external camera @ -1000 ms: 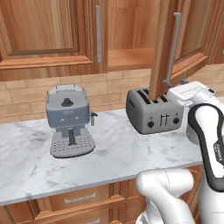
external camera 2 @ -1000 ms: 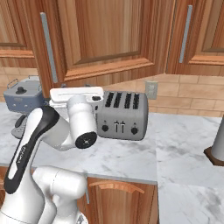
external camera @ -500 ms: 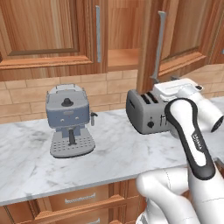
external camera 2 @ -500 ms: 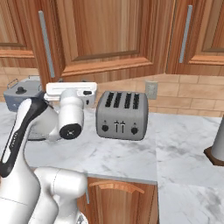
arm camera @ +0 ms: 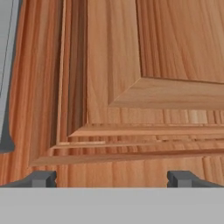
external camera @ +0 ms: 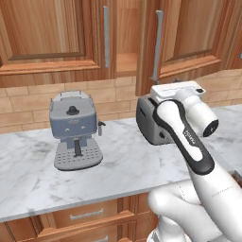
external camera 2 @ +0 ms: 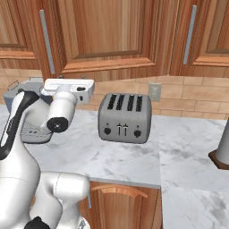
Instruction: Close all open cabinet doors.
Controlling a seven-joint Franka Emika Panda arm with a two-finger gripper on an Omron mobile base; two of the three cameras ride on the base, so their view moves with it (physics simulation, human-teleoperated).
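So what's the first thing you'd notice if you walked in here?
The big white robot arm reaching up in front of the counter. Right above it, one wooden cabinet door hangs partly open, showing a gap beside the shut door. Below sit a silver toaster and a grey coffee machine.

Cabinet door (external camera: 189,38) was reddish-brown wood, visible grain, satin sheen, with brushed silver metal bar handle (external camera: 156,47). Counter (external camera: 123,160) looked polished white-grey marble. Toaster (external camera 2: 125,117) matt grey metal. Coffee machine (external camera: 73,130) dull grey-blue.
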